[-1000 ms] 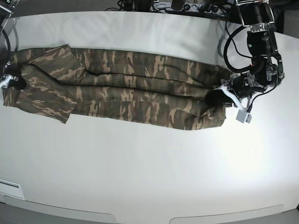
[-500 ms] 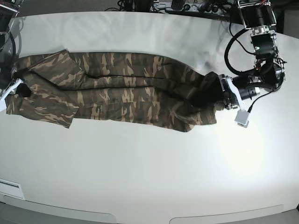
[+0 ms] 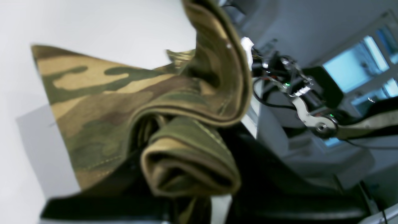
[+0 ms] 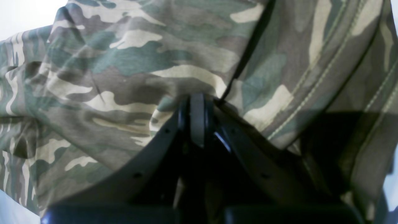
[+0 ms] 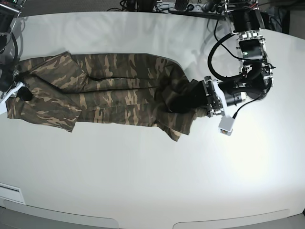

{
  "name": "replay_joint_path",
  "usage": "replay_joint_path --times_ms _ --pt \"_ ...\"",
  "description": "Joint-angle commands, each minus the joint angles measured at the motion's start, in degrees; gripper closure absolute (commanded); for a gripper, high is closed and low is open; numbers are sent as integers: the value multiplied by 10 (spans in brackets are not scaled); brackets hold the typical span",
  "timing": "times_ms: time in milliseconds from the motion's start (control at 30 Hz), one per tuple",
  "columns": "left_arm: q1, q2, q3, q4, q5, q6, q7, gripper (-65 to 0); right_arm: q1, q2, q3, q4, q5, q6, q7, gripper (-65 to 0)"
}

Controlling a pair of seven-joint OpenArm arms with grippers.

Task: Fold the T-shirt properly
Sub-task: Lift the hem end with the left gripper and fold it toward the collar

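Base view: white table (image 5: 143, 181) bears the T-shirt (image 5: 109, 90); both arms' jaws pinch its ends.

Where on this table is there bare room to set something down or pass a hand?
Free: the wide white table strip below the T-shirt, and a narrower band above it. Crowded: the shirt's right end, lifted in the left gripper, and its left edge, pinched by the right gripper.
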Motion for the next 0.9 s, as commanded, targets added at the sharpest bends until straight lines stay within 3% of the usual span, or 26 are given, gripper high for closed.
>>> replay_joint_path --times_ms 0,133,433,667,867 --pt "-8 7 9 10 -18 -13 -6 0 2 6 -2 3 -18 -2 -24 0" --pt "-8 41 43 10 -18 -25 -11 0 2 6 -2 3 -18 -2 -26 0" --pt "-8 105 81 10 106 -25 -86 0 2 6 -2 3 -2 -2 -33 0" --pt "-8 134 82 9 110 -25 -86 0 2 6 -2 3 0 -2 -37 0" --pt "-8 141 87 -5 132 -25 -103 0 2 6 -2 3 37 -2 -50 0"
